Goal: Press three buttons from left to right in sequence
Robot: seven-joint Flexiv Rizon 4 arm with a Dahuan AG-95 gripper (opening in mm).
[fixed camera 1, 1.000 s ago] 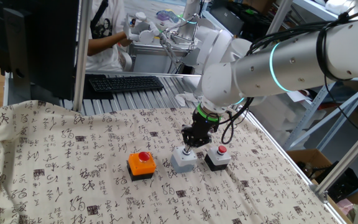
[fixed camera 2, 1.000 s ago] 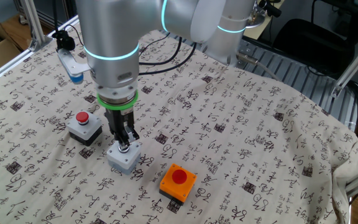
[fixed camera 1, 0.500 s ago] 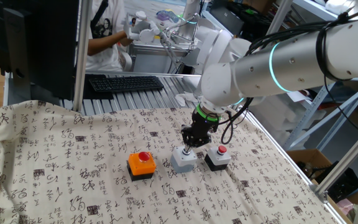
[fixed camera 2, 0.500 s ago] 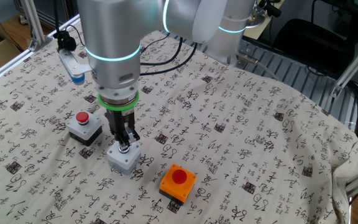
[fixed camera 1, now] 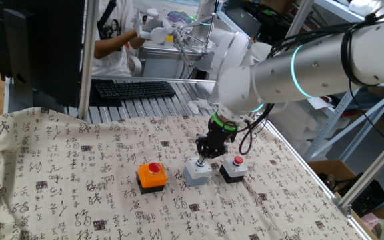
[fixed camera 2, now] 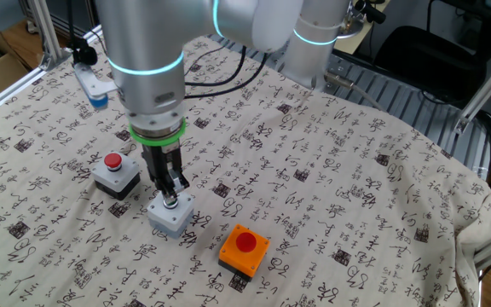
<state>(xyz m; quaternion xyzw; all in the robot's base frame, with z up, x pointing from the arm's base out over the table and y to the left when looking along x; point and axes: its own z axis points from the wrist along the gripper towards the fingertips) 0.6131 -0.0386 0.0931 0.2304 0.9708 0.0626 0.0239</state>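
The three small boxes stand in a row near the middle of the cloth-covered table [fixed camera 2: 382, 170], towards its front edge in one fixed view: the orange box [fixed camera 1: 152, 177] with its red cap, the light grey box [fixed camera 1: 198, 171] and the black box [fixed camera 1: 233, 169]. All look rigid, light enough to skid on the cloth, so they want a straight push on the cap, not a grasp. The gripper [fixed camera 2: 170, 200], fingers pressed together, points down onto the grey box, hiding its green cap.
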